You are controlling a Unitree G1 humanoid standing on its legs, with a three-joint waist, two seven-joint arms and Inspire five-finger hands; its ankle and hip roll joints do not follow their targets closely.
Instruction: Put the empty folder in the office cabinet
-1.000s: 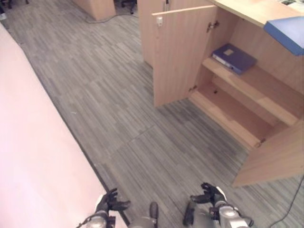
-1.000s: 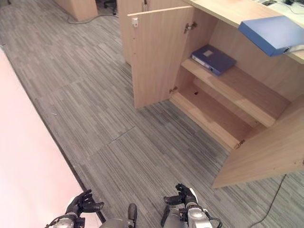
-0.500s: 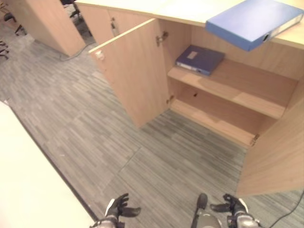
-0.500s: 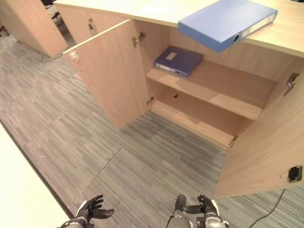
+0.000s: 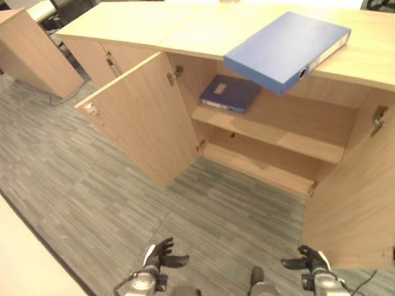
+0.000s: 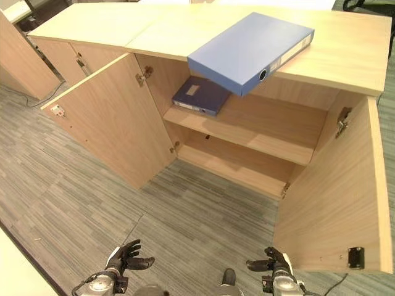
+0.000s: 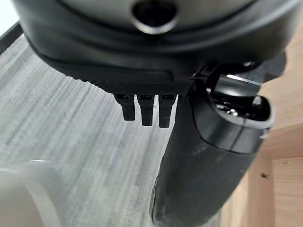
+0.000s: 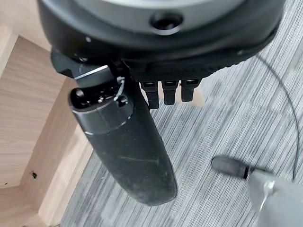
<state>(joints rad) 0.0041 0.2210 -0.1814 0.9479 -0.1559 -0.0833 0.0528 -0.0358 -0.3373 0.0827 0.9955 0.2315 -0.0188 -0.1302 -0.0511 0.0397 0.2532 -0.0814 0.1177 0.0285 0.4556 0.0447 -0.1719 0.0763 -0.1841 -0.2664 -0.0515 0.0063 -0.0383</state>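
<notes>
Camera swung; two folders (image 6: 250, 52) visible.

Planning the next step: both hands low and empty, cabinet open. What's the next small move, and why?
Probably raise the right hand toward the blue folder overhanging the cabinet top: both hands, the left hand too, hang open and hold nothing.

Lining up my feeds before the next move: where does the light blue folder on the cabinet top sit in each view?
Left eye view: light blue folder at upper centre-right, overhanging the cabinet top's front edge.
Right eye view: upper centre, same overhang.
Wrist views: floor and cabinet wood, no folder.
Shared landmark: dark blue folder on the upper shelf.
</notes>
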